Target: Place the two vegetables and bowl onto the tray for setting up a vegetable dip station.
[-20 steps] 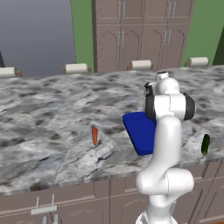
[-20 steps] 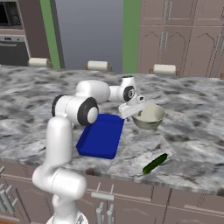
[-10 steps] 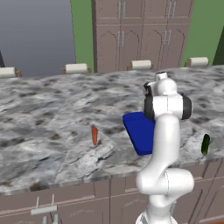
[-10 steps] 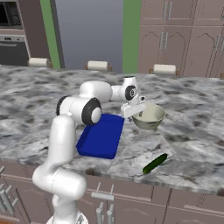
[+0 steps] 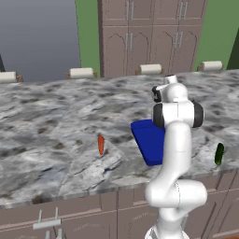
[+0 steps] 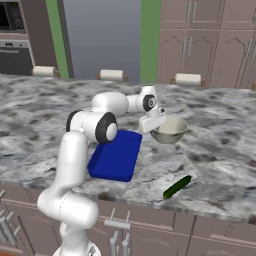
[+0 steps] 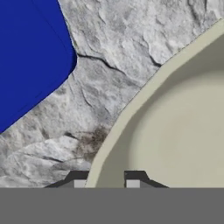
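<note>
The cream bowl (image 6: 171, 131) is held slightly above the marble counter just right of the blue tray (image 6: 116, 155). My gripper (image 6: 154, 125) is at the bowl's left rim. In the hand view my gripper (image 7: 106, 180) has one fingertip outside and one inside the bowl (image 7: 175, 131) wall, shut on the rim, with a corner of the tray (image 7: 30, 48) at the upper left. The orange carrot (image 5: 101, 144) lies left of the tray (image 5: 148, 140). The dark green vegetable (image 6: 177, 186) lies near the counter's front edge, also seen at the right as the green vegetable (image 5: 219, 153).
Rolled towels (image 6: 112, 75) line the counter's far edge, with wooden cabinets (image 6: 200, 40) behind. Bare marble counter (image 5: 51, 121) spreads wide to the left of the carrot. The counter's front edge (image 6: 150, 207) runs close below the green vegetable.
The jaws have gone from wide open to closed on the bowl's rim. The hand has risen slightly with the bowl; the tray and both vegetables have not moved.
</note>
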Tool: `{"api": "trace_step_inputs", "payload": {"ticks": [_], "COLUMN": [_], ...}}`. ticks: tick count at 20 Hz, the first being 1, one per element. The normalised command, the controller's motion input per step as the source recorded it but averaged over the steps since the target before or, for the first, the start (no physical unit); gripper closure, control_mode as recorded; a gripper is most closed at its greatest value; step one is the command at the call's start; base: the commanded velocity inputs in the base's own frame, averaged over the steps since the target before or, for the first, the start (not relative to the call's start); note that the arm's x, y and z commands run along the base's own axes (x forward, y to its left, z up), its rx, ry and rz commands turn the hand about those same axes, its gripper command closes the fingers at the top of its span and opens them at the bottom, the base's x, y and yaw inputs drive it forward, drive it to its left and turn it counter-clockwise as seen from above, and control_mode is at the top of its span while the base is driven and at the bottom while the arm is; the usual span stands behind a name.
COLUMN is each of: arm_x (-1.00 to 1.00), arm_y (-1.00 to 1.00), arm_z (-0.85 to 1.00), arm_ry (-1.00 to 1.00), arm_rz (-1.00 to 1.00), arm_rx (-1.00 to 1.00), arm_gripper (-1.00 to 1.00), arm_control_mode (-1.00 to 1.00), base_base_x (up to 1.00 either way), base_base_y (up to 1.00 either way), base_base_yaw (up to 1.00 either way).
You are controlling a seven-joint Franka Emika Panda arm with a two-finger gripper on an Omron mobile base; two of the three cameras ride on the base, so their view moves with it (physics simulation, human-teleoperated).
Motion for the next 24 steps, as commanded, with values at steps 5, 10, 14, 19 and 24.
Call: {"api": "trace_step_inputs", "payload": {"ticks": [5,10,14,19,24], "arm_x": [-0.13,-0.19,-0.21,-0.21,-0.21], "arm_y": [0.05,0.16,0.22,0.21,0.19], "arm_z": [0.26,0.35,0.37,0.37,0.31], "arm_ry": [0.01,0.0,-0.01,-0.05,0.0], "arm_rz": [0.09,0.09,0.11,0.08,0.01], "arm_rx": [0.0,0.0,0.0,0.0,0.01], "arm_gripper": [1.0,1.0,1.0,1.0,1.0], "arm_control_mode": [-1.0,-1.0,-1.0,-1.0,-1.0], "base_base_x": [0.0,0.0,0.0,0.0,0.0], "base_base_y": [0.0,0.0,0.0,0.0,0.0], "base_base_yaw": [0.0,0.0,0.0,0.0,0.0]}}
